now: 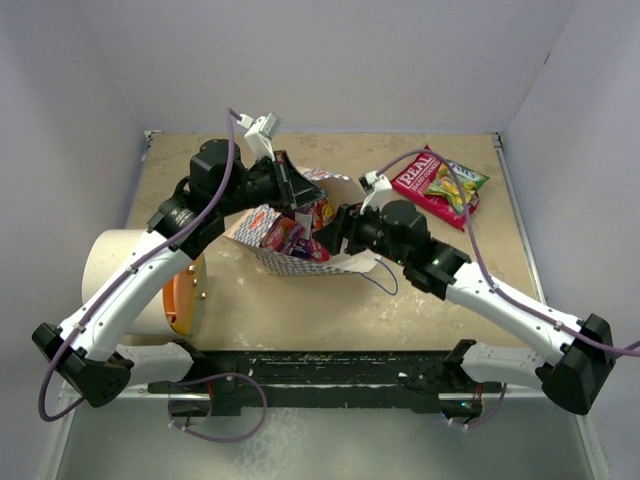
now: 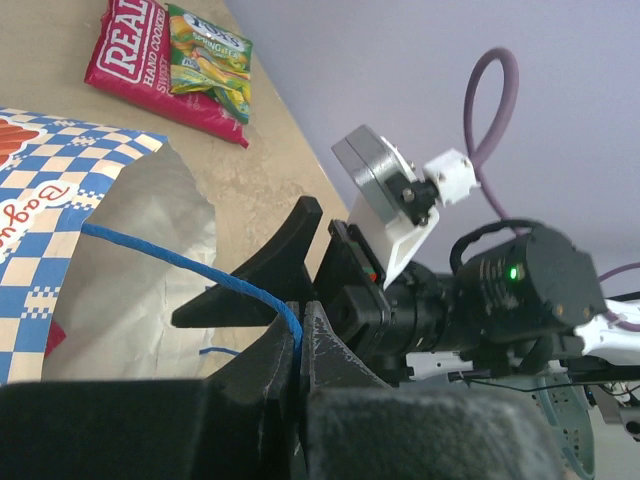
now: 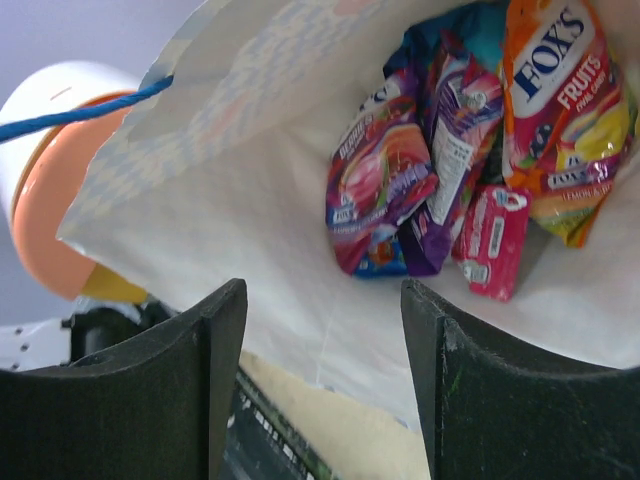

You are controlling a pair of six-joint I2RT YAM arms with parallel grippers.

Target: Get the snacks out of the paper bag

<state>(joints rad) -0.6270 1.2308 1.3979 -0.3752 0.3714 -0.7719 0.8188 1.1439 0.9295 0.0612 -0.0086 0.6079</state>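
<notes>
Far left: one white cylinder with an orange lid lies on its side on the table, beneath the left arm. We count one of these only.

Left gripper: jaws pressed together, pinching one blue cord handle of the paper bag. In the top view this gripper sits over the bag's back rim. A second blue cord handle loops loose on the table by the bag's near edge.

Centre: one paper bag, checkered band showing, mouth gaping between the two grippers.

Inside the bag, in the right wrist view, we count four snacks clearly:
- one purple-pink packet
- one darker purple packet, touching the first
- one small pink packet, below the two
- one orange packet, against the right wall.

A blue scrap shows behind them; we cannot tell if it is a fifth.

Right gripper: jaws parted wide, nothing between them, at the bag mouth and short of the packets. From above it is at the bag's right side.

Right: two snacks lie out on the table, well apart from the bag. One is a red packet; one green-yellow packet rests partly on it.
</notes>
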